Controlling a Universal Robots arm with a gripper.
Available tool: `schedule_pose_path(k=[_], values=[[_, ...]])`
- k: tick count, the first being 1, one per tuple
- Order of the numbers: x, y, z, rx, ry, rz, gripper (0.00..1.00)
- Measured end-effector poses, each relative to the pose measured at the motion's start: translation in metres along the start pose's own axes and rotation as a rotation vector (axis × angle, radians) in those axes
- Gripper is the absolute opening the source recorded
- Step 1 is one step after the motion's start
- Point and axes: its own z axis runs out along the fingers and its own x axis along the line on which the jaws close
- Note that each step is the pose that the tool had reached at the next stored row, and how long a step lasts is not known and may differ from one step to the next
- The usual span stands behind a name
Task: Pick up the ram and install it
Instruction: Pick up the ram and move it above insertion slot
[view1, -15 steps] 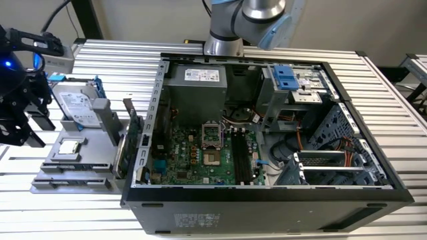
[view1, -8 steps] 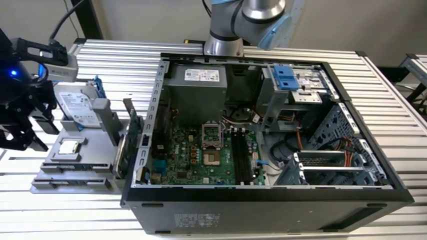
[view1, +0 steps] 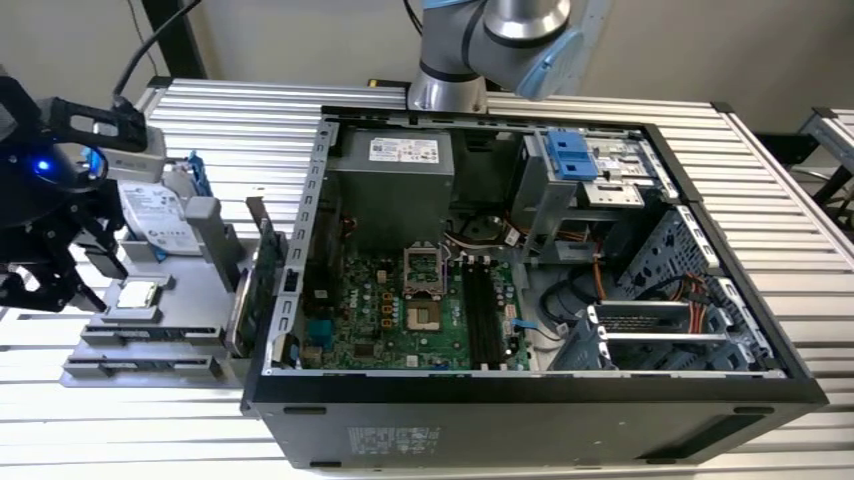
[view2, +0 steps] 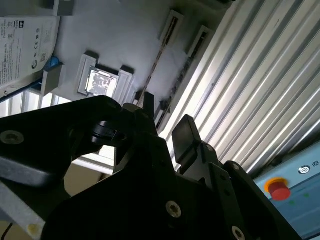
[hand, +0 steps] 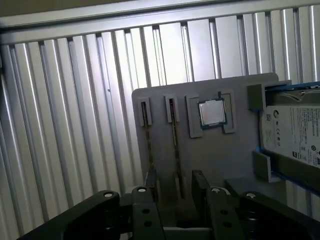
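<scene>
Two parted fingers near the ram

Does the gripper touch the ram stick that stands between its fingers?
Apart. In the first wrist view the open gripper straddles the ram stick, with grey tray showing on both sides of it.

**Exterior view.** Bright, even light from above. Slats gleam pale, and glare is strongest at the exterior view's left foreground. The case is dim inside, with deep shadow along its left wall. A blue lamp glows on dark hardware.

**Second wrist view.** The gripper is backlit and near-black, its surface detail lost. The slats carry hard white streaks. The chip is washed out white.

**First wrist view.** Softer, flat light. The slats show a mild sheen. The tray is grey, with thin shadows in its slots. The chip reflects a pale patch.
</scene>
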Motion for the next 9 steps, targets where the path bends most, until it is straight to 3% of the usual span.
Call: schedule_pose_path(k=[5,9], values=[[0.0003,-0.0002,0.0073,-0.0014,0.0005,-0.07,1.0],[0.001,0.0007,0.0126,-0.0023,0.001,-0.096,1.0]])
